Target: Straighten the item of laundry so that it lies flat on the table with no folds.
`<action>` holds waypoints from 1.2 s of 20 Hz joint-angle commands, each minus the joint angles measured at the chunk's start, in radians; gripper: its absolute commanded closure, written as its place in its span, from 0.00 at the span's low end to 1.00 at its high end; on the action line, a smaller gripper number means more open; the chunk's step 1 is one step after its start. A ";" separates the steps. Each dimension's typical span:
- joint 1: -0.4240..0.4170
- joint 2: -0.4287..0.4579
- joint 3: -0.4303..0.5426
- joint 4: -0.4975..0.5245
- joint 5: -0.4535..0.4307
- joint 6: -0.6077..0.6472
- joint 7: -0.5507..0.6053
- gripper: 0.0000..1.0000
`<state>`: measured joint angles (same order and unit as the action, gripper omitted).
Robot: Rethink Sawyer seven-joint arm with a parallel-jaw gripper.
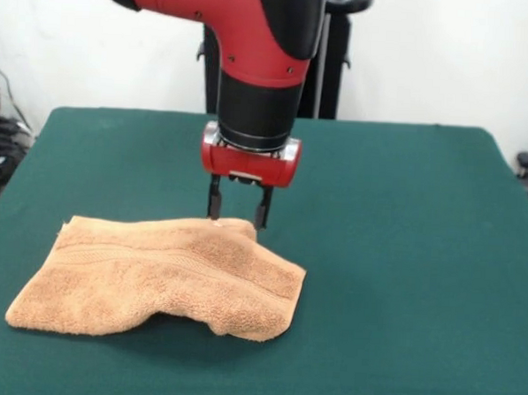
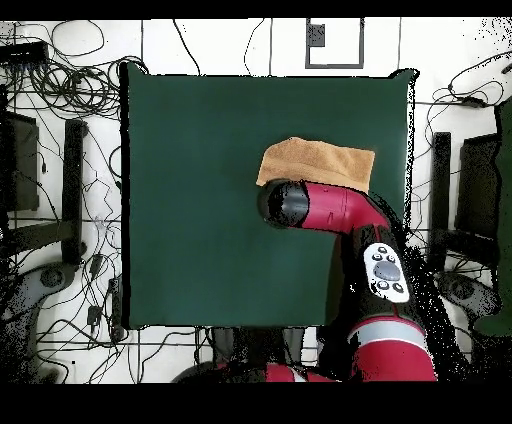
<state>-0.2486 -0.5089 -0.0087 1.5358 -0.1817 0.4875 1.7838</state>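
From the front, the orange-tan towel [image 1: 158,276] lies rumpled on the green table [image 1: 402,258], left of centre, its near edge lifted in a hump. The gripper [image 1: 238,216] stands at the towel's far edge, fingers parted wide, tips at the cloth. From overhead, the arm [image 2: 340,215] covers part of the towel [image 2: 320,160]; the gripper is hidden.
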 commanded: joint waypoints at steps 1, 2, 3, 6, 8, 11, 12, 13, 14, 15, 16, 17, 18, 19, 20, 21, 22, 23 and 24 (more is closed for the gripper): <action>0.010 0.000 0.044 -0.047 0.057 0.104 0.123 0.00; 0.006 0.002 0.051 -0.055 0.059 0.126 0.109 0.00; -0.002 0.004 0.063 -0.059 0.054 0.147 0.079 0.00; -0.047 0.032 0.131 -0.089 0.034 0.201 -0.042 0.00; -0.079 0.051 0.177 -0.107 0.018 0.224 -0.118 0.00; -0.116 0.071 0.243 -0.132 -0.027 0.256 -0.245 0.00; -0.127 0.083 0.267 -0.152 -0.047 0.272 -0.296 0.00; -0.141 0.094 0.294 -0.165 -0.062 0.283 -0.344 0.00; -0.154 0.104 0.319 -0.177 -0.077 0.297 -0.386 0.00; -0.167 0.115 0.344 -0.188 -0.092 0.311 -0.428 0.00; -0.174 0.123 0.361 -0.206 -0.107 0.333 -0.460 0.00; -0.180 0.132 0.377 -0.223 -0.122 0.356 -0.493 0.00; -0.185 0.134 0.388 -0.230 -0.136 0.372 -0.507 0.00; -0.183 0.132 0.388 -0.237 -0.152 0.380 -0.505 0.00; -0.181 0.131 0.388 -0.244 -0.167 0.389 -0.502 0.00; -0.184 0.129 0.388 -0.245 -0.176 0.397 -0.498 0.00; -0.186 0.128 0.389 -0.245 -0.185 0.401 -0.496 0.00; -0.188 0.127 0.390 -0.246 -0.194 0.405 -0.495 0.00; -0.189 0.124 0.391 -0.244 -0.202 0.404 -0.493 0.00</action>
<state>-0.4555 -0.4416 0.2138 1.3232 -0.2971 0.7583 1.6513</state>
